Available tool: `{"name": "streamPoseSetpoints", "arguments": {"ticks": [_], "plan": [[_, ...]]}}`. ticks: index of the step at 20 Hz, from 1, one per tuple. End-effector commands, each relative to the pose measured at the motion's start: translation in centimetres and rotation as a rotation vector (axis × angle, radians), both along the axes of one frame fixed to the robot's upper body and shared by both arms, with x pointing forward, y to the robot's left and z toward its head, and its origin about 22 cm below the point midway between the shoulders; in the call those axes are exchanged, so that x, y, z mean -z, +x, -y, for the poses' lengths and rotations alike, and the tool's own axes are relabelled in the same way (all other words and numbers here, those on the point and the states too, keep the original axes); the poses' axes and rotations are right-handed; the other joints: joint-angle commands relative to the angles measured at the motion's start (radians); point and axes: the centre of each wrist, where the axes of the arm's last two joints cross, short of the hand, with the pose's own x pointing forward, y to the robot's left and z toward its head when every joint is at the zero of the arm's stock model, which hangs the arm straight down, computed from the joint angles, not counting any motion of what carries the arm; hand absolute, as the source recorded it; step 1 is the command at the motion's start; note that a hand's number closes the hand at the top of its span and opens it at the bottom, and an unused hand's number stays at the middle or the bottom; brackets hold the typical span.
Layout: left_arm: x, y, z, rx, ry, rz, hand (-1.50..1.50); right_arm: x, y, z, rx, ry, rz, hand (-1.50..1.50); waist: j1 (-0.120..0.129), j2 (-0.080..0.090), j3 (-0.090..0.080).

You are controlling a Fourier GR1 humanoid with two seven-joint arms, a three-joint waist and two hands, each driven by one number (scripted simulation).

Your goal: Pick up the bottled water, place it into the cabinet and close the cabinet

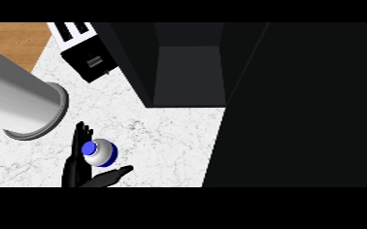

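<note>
Low at the frame's lower left, one black hand (pixel 77 167) cups the bottled water (pixel 99 152): fingers straight along its left side, thumb reaching under it, not curled round; which hand it is cannot be told. Bottle stands on the marble counter (pixel 168 140), so lifting, placing and closing all remain. Left, a steel pot (pixel 28 104). Upper centre, the dark cabinet (pixel 188 70) is open. Upper left, a toaster (pixel 87 58).
</note>
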Motion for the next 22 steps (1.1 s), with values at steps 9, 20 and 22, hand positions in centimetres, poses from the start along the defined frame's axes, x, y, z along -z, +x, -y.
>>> {"name": "streamPoseSetpoints", "arguments": {"ticks": [9,20,22], "plan": [[2.4,-1.0,-2.8,0.007,-0.057,0.017,-1.50,-2.2,-1.3,0.5,0.021,-0.012,0.048,-1.50,0.005,0.000,0.000],[4.8,-0.9,-0.7,0.026,-0.156,0.092,1.50,-2.4,-1.5,0.2,0.041,-0.015,0.047,-1.50,0.000,-0.001,0.000],[4.4,-0.3,-1.2,0.004,-0.174,0.124,1.50,-1.8,-2.8,-0.4,0.026,0.002,0.043,-1.50,-0.006,-0.003,0.000]]}}
